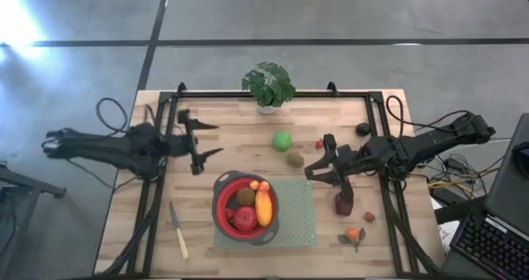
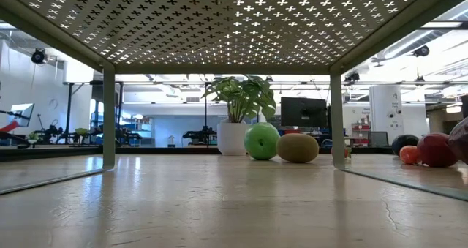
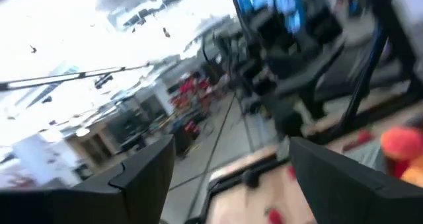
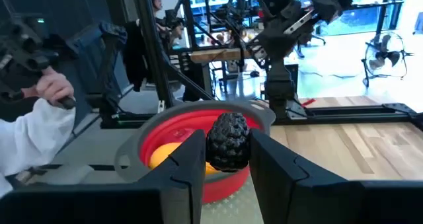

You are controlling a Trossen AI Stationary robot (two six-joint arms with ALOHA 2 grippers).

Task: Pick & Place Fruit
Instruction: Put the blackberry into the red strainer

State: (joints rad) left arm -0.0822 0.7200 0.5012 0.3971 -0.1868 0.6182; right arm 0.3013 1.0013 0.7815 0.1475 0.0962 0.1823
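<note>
The right gripper (image 4: 228,164) pinches a dark, bumpy berry-like toy fruit (image 4: 229,141) between its fingers, near the red round bowl (image 4: 172,135). The left gripper (image 1: 207,141) hangs wide open, empty.

From overhead we look straight down on the whole pale wooden table (image 1: 248,140). At tabletop level we face the leafy potted plant in its white pot (image 2: 239,116) at the far edge. Both views share it. Our wrist cameras look past dark fingers (image 4: 178,164) toward the room.
</note>
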